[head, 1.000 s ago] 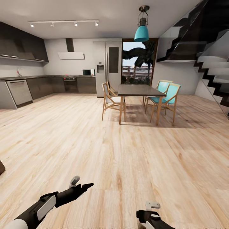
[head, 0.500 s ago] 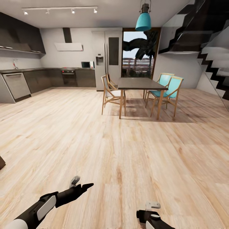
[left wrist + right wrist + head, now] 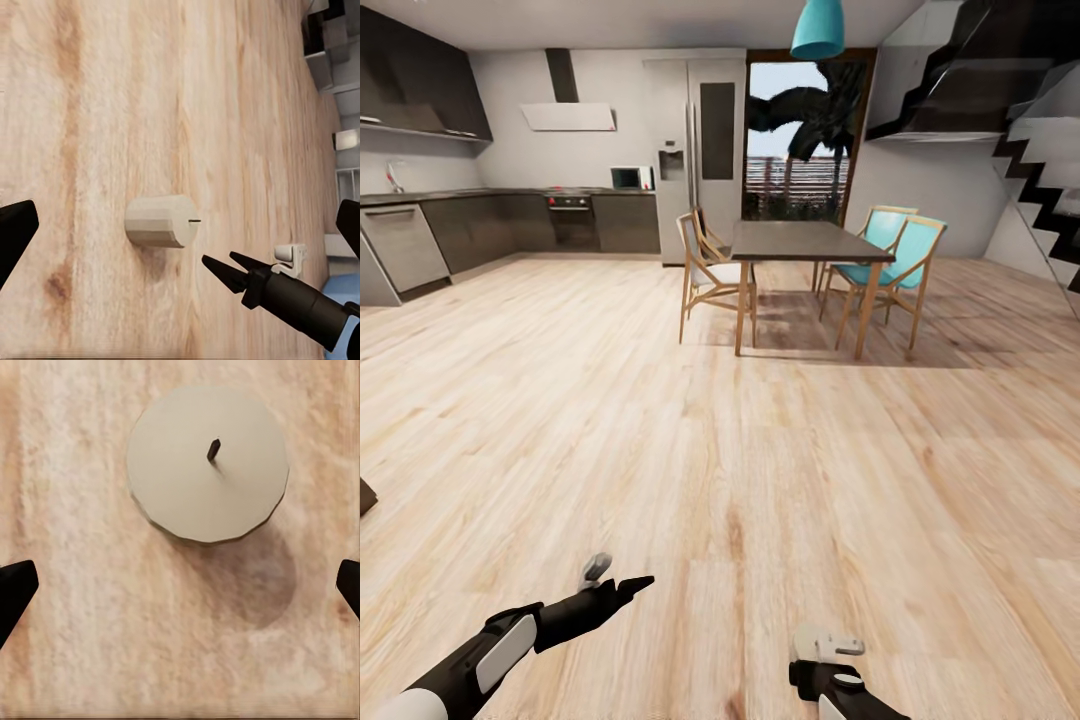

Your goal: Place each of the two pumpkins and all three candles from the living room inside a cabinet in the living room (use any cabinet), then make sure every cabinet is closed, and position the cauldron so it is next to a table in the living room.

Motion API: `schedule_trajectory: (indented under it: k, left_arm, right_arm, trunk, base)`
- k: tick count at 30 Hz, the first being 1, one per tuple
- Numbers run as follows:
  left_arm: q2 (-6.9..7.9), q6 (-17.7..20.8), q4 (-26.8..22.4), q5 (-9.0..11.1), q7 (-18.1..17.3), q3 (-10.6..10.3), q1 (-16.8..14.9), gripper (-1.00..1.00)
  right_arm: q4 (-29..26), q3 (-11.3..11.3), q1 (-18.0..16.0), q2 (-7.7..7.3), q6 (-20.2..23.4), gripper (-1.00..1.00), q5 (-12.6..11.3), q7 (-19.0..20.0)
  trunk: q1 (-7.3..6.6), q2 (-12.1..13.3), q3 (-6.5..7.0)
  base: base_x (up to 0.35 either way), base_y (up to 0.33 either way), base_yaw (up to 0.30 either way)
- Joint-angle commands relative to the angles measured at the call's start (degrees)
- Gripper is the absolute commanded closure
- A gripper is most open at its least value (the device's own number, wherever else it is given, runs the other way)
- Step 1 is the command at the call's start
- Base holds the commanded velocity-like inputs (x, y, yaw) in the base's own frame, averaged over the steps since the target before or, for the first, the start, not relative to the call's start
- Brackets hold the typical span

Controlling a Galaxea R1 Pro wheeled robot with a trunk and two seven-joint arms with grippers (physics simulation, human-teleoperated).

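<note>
The floor (image 3: 760,450) is pale planked wood with a satin sheen (grain and knots visible), the candle (image 3: 207,465) is matt cream wax with faceted sides, and the left gripper (image 3: 622,583) is matt black plastic.

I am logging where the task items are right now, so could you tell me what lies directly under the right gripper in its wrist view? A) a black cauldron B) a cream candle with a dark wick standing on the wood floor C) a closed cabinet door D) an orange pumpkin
B: the right wrist view looks down on a round cream candle with a dark wick, standing on the wood floor.
</note>
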Motion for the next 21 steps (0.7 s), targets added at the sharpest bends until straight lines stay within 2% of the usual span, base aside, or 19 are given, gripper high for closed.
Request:
schedule_trajectory:
  k: [1, 15, 21]
  left_arm:
    - [0.06, 0.45, -0.03, 0.60, 0.00, -0.26, -0.05, -1.00]
    - [0.05, 0.45, -0.04, 0.58, 0.00, -0.32, -0.05, -1.00]
    - [0.02, 0.45, -0.04, 0.58, 0.00, -0.34, -0.05, -1.00]
  right_arm:
    - [-0.11, 0.49, -0.02, -0.03, 0.29, -1.00, -0.33, -0.40]
    - [-0.08, 0.43, -0.02, -0.04, 0.25, -1.00, -0.47, -0.45]
    - [-0.03, 0.32, -0.02, -0.04, 0.24, -1.00, -0.88, -2.65]
  trunk:
    - [0.01, -0.04, -0.28]
    - [0.37, -0.23, -3.38]
    - [0.37, -0.23, -3.38]
  base:
    - [0.000, 0.000, 0.000]
    - [0.000, 0.000, 0.000]
    - [0.000, 0.000, 0.000]
